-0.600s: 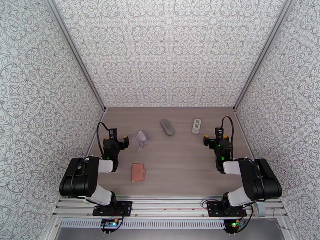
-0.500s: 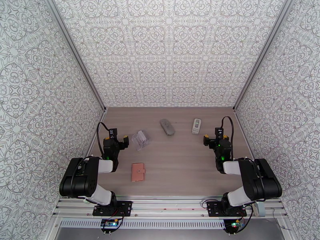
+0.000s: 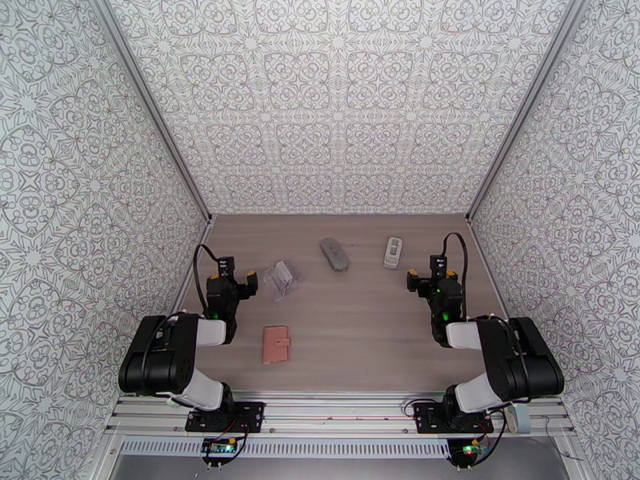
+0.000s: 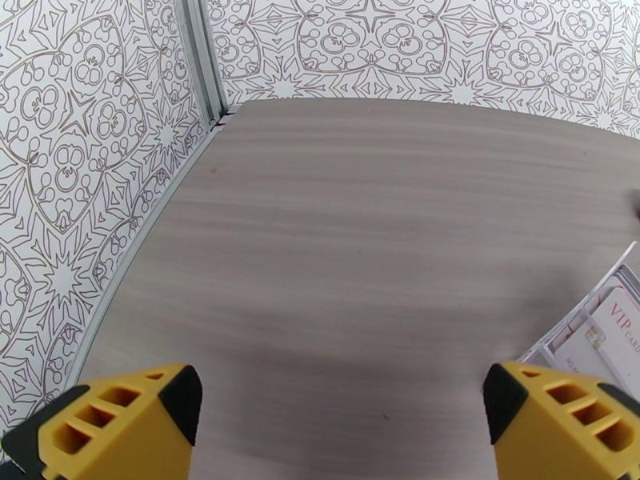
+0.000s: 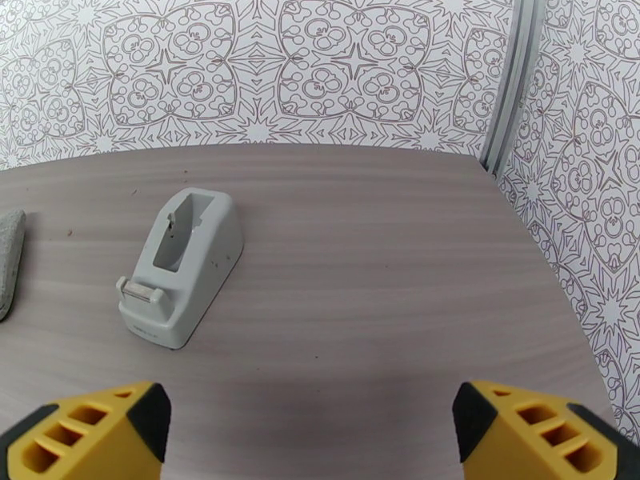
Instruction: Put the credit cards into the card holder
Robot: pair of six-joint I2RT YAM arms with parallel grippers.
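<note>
Both arms sit low at the near side of the table point(image 3: 360, 314), each with its jaws spread wide and nothing between them.

In the top view the left gripper point(image 3: 234, 276) points toward 12 o'clock. A clear plastic case point(image 3: 282, 279) stands just beside it at 3 o'clock, apart from the fingers. In the left wrist view the left gripper's point(image 4: 340, 402) two yellow fingertips point(image 4: 120, 422) frame bare wood. The clear plastic case point(image 4: 576, 310) cuts in at the right edge, at about 2 o'clock from the gap and outside the right finger. The credit cards point(image 4: 616, 330) lie inside it. The top one is white with red "VIP CARD" lettering and another pale card overlaps below it. How many there are I cannot tell. No card lies between the jaws.

A salmon-pink card holder point(image 3: 276, 344), a small folded wallet with a tab clasp, lies flat and closed. It is at 5 o'clock from the left jaws and at 6 o'clock from the clear case, well apart from both.

The right gripper point(image 3: 432, 275) also points to 12 o'clock. A pale grey tape dispenser point(image 3: 391, 252) stands near it at 10 o'clock. The right wrist view shows the same tape dispenser point(image 5: 180, 266) at 10 o'clock ahead of the open right gripper point(image 5: 312, 426). A grey speckled oblong object point(image 3: 334, 254) lies farther left, at 9 o'clock from the dispenser. Its edge point(image 5: 8, 262) shows at the left border of that view.
</note>
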